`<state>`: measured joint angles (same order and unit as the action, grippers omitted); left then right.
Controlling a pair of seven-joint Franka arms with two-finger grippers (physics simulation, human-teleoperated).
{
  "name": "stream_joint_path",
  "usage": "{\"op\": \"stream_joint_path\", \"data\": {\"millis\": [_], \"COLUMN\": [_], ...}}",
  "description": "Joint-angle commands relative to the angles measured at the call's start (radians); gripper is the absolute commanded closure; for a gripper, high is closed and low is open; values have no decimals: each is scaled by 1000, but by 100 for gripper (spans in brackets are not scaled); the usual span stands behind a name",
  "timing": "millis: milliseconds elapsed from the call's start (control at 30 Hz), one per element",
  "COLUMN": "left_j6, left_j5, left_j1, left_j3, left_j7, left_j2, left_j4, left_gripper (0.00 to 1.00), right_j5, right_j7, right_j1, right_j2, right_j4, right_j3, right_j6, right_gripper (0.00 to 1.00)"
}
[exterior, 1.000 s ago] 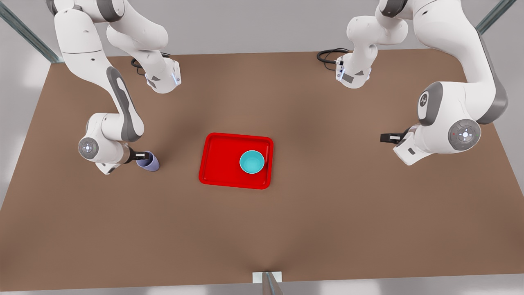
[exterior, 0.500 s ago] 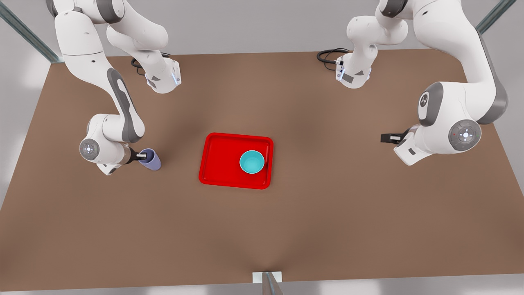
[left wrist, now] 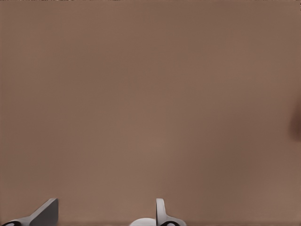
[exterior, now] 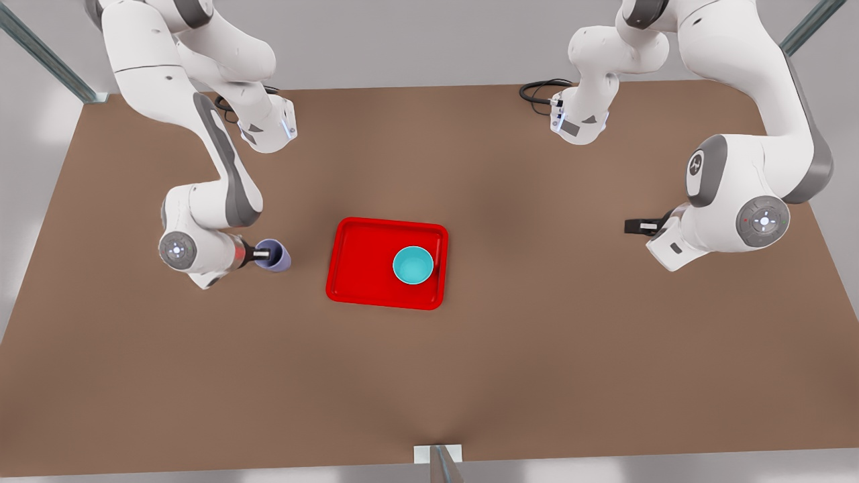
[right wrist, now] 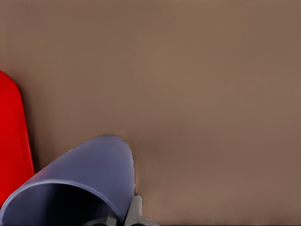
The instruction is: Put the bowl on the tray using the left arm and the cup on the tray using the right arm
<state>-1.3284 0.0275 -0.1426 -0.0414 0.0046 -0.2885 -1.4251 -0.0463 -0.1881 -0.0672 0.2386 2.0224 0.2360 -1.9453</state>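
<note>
Cup (exterior: 276, 257): pinched at its rim by the right gripper (exterior: 262, 255), above the bench (exterior: 537, 349), just beside the tray's edge on the front view's left.
Tray (exterior: 356, 268): mid-bench, bowl (exterior: 413, 265) sitting inside.
Left gripper (exterior: 636, 226): waiting well apart on the front view's right, fingers spread, nothing held.

A brown table (exterior: 537, 349) with a plain matte top spanned the scene. A black cable (exterior: 540, 90) lay coiled at its far edge, and a small white bracket (exterior: 423, 454) sat at the middle of its near edge. Metal frame struts (exterior: 40, 57) rose at the far corners.
</note>
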Motion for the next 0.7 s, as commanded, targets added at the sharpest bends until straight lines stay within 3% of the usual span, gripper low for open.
{"op": "stream_joint_path", "data": {"millis": [0,100,333,667], "left_j6": [0,0,0,-3], "left_j5": [0,0,2,2], "left_j1": [0,0,0,1], "left_j3": [0,0,0,-2], "left_j7": [0,0,0,0], "left_j2": [0,0,-3,-14], "left_j4": [0,0,0,2], "left_gripper": [0,0,0,0], "right_j5": [8,6,-38,-80], "right_j7": [-8,-83,-123,-122], "right_j1": [-3,-2,27,110], "right_j2": [1,22,133,194], "right_j4": [-4,-42,-162,-191], "right_j3": [5,86,171,172], "right_j6": [2,-10,-18,-17], "right_gripper": [79,79,79,79]}}
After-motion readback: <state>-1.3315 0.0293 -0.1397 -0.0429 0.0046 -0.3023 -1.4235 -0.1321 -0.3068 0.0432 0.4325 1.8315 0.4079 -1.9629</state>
